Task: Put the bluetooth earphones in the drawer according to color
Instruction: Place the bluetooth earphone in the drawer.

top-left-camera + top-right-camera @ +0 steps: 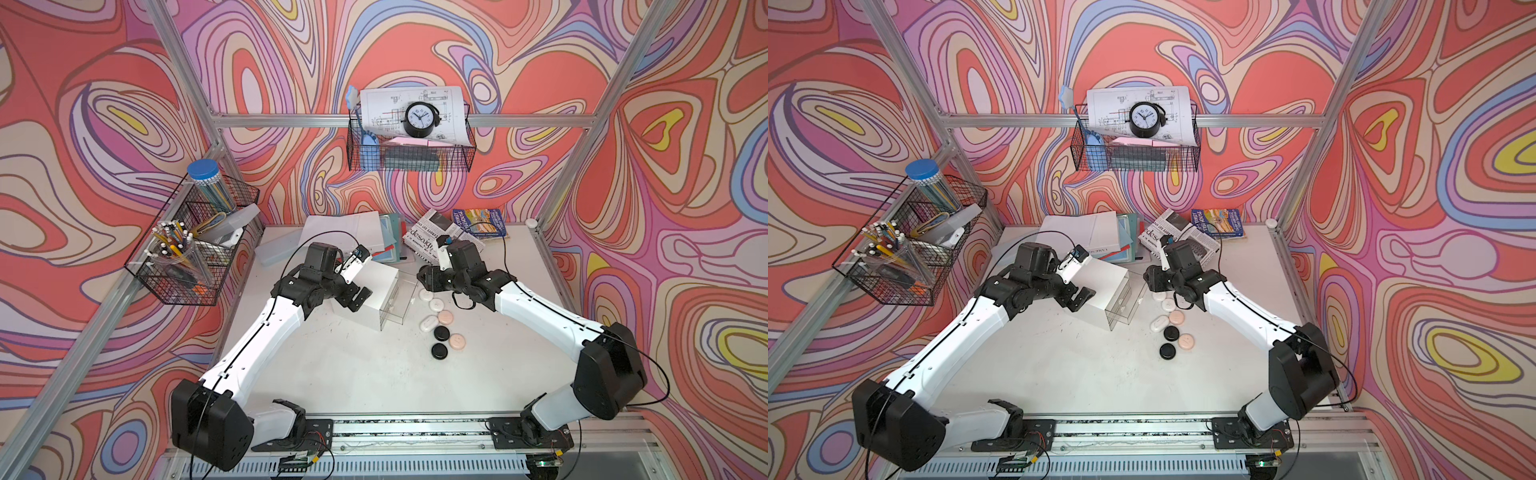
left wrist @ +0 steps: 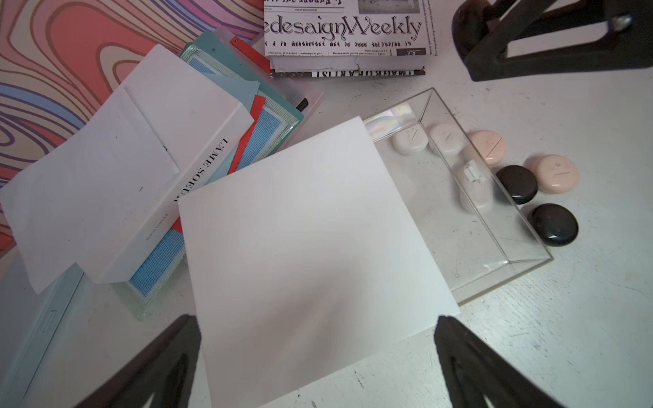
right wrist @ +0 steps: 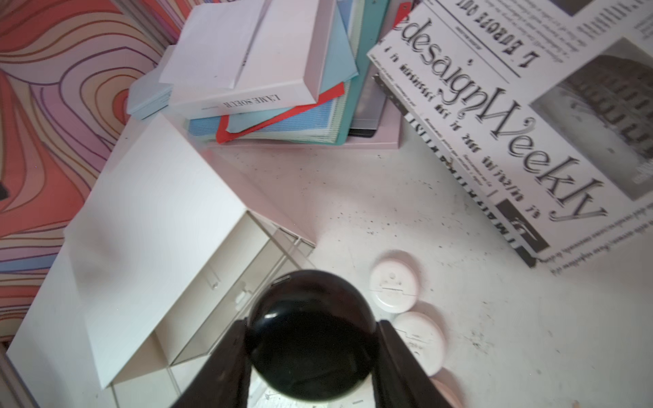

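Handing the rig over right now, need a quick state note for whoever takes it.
Left end effector: open, empty, over the white cabinet.
Right end effector: shut on a black case, by the cabinet's front.
One clear drawer is pulled out; looks empty.
On the table beside it: three white cases, two pink cases, two black cases.
Done: drawer open, one case picked. Left: stow all eight by color.

Swirling red, pink and lilac patterned walls (image 1: 415, 41) fill the frame. Aluminium struts (image 1: 291, 120) cross the upper middle. A scuffed white tabletop (image 1: 353, 374) lies at lower centre, evenly lit.
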Tool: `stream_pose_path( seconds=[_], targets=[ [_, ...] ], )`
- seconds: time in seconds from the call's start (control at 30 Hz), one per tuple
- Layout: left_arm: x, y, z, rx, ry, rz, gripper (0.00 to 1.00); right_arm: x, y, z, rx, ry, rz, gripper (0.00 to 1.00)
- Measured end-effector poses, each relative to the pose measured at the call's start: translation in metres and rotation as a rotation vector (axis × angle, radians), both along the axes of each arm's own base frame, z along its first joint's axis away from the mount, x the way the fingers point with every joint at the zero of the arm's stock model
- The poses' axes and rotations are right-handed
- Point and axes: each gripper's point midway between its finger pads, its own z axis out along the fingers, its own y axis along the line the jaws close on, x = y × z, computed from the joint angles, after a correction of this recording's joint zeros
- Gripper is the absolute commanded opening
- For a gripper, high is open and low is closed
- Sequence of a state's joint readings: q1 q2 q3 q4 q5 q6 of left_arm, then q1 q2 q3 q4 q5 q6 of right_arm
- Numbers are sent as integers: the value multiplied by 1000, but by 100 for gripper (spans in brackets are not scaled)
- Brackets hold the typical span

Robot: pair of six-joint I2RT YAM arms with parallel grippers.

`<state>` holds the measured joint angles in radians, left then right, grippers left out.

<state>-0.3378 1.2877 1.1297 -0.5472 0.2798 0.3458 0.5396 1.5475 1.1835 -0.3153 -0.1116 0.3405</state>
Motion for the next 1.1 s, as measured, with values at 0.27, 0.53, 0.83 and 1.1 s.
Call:
stream_pose_path(
  seconds=[0.27,0.53,0.83,1.1],
  targets=[
    [-6,-5,-4,-7,12,-43,98,0,28,-5,44,2,90,0],
    [-23,-14,-13,-48,41,-117,98,-7,45,3,93,-14,158,6],
    [-24,-18,-10,-68,32,-138,99,-11,52,2,110,-4,187,24],
    [-24,-18,-11,-68,35,-136,99,-15,59,-18,103,48,203,60]
  ],
)
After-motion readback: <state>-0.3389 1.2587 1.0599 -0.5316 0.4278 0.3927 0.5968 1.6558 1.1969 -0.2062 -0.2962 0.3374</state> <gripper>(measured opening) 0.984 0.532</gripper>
